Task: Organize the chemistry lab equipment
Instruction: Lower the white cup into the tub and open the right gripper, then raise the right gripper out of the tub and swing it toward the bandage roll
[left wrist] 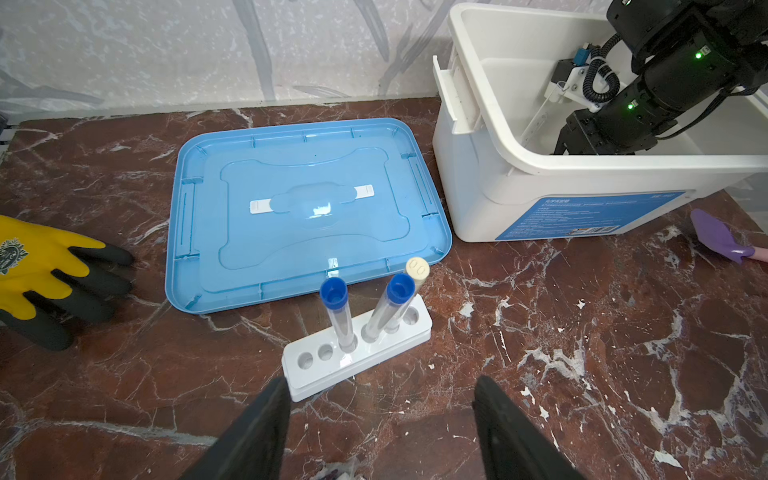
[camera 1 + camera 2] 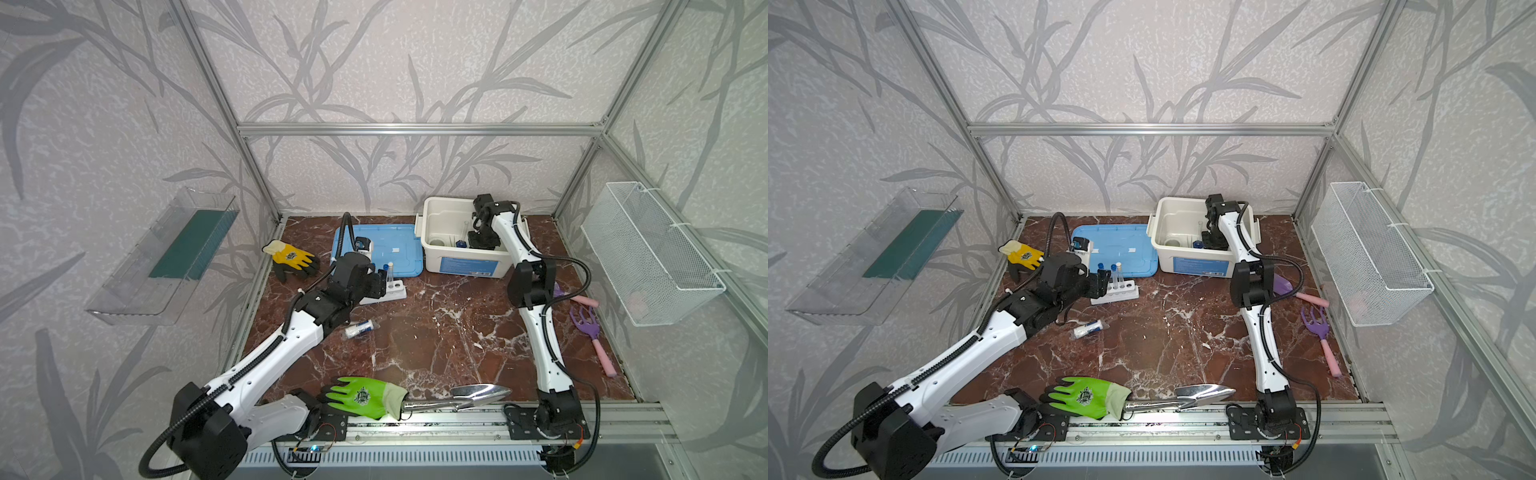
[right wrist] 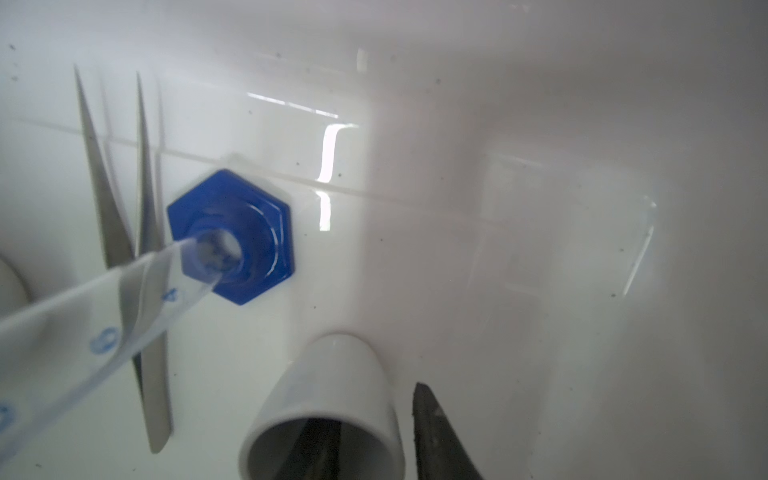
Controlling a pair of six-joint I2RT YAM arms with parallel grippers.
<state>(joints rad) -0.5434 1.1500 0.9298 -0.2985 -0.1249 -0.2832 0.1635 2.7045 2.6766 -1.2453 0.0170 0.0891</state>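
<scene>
Mid-table open; box crowded.
Bare tabletop btwn the arms is free. Rack w/ 3 upright tubes stands btwn left gripper and lid, blocking a low reach. In box: right gripper, tweezers, measuring cylinder, cup; floor bare on one side only.

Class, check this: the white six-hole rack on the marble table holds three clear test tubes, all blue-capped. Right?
No. The white six-hole rack on the marble table holds three clear test tubes, but only two are blue-capped; the third tube has a cream-white cap, as the left wrist view shows.
</scene>
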